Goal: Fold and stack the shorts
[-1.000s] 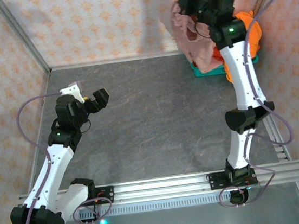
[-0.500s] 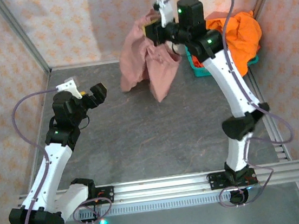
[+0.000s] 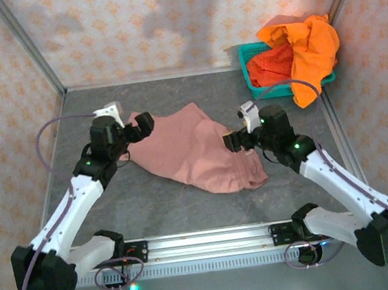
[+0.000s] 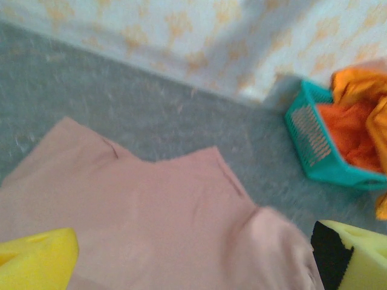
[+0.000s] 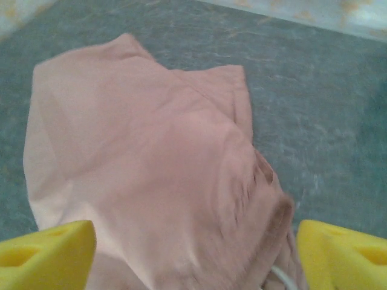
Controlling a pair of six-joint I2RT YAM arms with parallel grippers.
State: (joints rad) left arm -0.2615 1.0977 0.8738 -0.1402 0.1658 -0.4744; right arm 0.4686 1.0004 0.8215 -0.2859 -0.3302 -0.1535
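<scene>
One pink shorts (image 3: 195, 152) flat; left gripper (image 3: 137, 128), right gripper (image 3: 234, 142) agape at opposite edges.

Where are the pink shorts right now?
In the top view, the pink shorts lie spread on the table, between the left pincer and the right pincer, this side of the teal basket.

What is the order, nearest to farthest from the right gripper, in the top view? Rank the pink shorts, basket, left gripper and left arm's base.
From the right gripper:
1. pink shorts, at its fingertips, on the left in that view.
2. left gripper, across the shorts, and basket, back right corner: too close to call.
3. left arm's base, near left corner.
</scene>
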